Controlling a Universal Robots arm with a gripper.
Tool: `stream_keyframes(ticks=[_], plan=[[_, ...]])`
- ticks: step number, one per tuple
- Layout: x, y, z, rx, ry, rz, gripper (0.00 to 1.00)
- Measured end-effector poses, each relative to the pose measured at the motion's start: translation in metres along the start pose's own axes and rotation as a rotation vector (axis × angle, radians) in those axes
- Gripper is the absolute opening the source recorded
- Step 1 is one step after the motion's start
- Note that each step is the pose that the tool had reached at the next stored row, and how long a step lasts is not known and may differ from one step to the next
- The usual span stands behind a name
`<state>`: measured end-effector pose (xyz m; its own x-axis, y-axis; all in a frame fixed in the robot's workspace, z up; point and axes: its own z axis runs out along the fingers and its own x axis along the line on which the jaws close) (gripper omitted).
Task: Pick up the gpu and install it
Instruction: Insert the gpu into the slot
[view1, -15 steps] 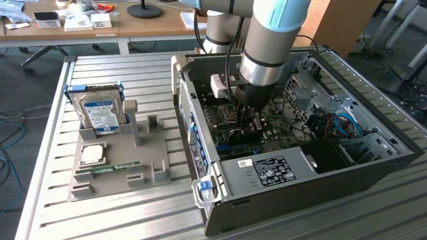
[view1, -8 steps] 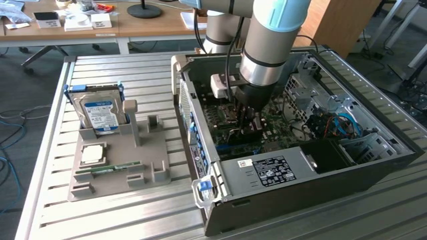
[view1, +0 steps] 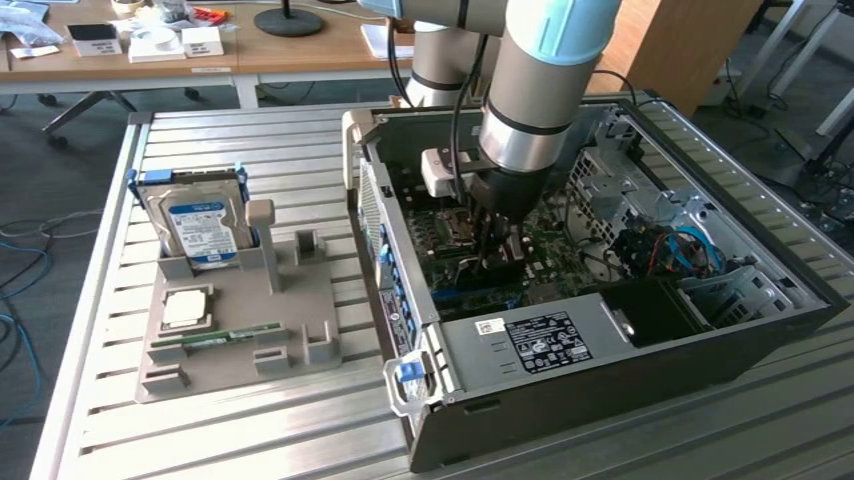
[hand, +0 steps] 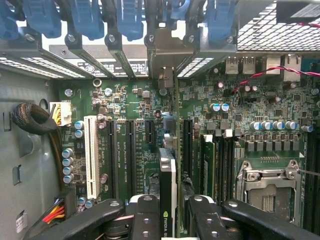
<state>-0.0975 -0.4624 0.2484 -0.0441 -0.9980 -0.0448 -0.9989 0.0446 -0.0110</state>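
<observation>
In the exterior view, at frame centre, your hand (view1: 497, 262) is down inside the open case (view1: 747, 330), walls close on both sides. The hard drive (view1: 200, 228) stands in the holder (view1: 240, 330) at frame left on the table (view1: 200, 135).

In the wrist view, your hand (hand: 172, 220) is clamped narrow on the gpu (hand: 167, 190), held edge-on over the motherboard (hand: 225, 100) among the slots.

We see the pincer (hand: 169, 220) clamped on the gpu (hand: 168, 185), held edge-on and upright over the green motherboard (hand: 235, 105), beside the white slot (hand: 91, 155).
</observation>
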Motion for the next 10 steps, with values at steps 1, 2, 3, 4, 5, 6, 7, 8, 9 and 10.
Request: stream_keyframes(ticks=[1,2,3,4,5,6,7,8,9,10], plan=[[0.0,0.0001,0.0006,-0.0001,-0.0001,0.0,0.27],[0.0001,0.0003,0.0008,-0.0003,0.0001,0.0,0.27],[0.0001,0.0004,0.0009,-0.0003,0.0001,0.0,0.27],[0.0001,0.0005,0.001,-0.0003,0.0,0.0,0.27],[0.0001,0.0007,0.001,-0.0002,-0.0001,0.0,0.27],[0.0001,0.0009,0.0011,-0.0001,-0.0002,0.0,0.27],[0.0,0.0012,0.0012,-0.0001,-0.0004,0.0,0.27],[0.0,0.0014,0.0012,0.0,-0.0005,0.0,0.27],[0.0,0.0014,0.0012,0.0,-0.0005,0.0,0.27],[0.0001,0.0015,0.0011,-0.0001,-0.0005,0.0,0.27]])
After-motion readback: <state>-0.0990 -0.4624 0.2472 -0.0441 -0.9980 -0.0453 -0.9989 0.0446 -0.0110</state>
